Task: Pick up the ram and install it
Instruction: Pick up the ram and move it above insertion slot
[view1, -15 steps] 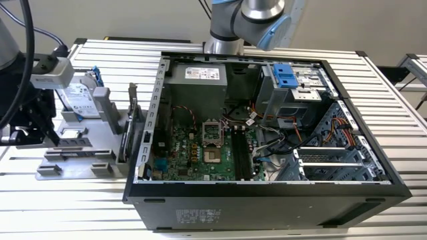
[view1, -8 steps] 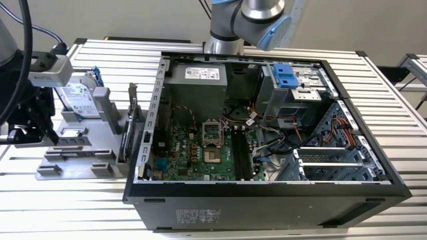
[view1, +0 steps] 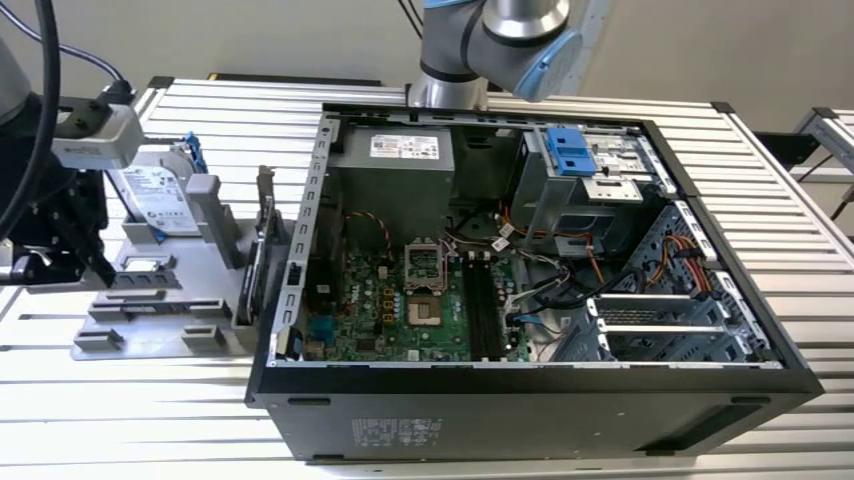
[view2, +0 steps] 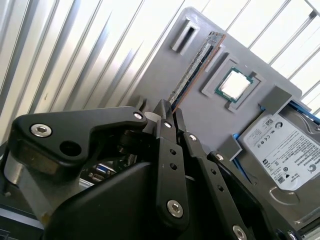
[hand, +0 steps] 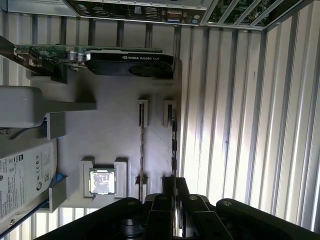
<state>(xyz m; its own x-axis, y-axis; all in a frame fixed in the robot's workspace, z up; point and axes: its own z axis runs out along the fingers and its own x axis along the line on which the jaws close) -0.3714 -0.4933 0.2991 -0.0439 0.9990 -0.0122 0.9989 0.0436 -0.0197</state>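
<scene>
Ram (view2: 195, 68) noted as a thin dark stick with a row of black chips. It is held on edge above the slots along one edge of the grey tray (view2: 207, 117). The tray is seen at the exterior view's left, beside the open computer case (view1: 534, 400). Gripper (view2: 171, 108) jaws are closed on the ram's near end. Ribbed table (hand: 240, 125) is left bare just past that edge. Processor chip (view2: 234, 86) and hard drive (view2: 285, 160) are set on the other side, apart from the ram.
</scene>
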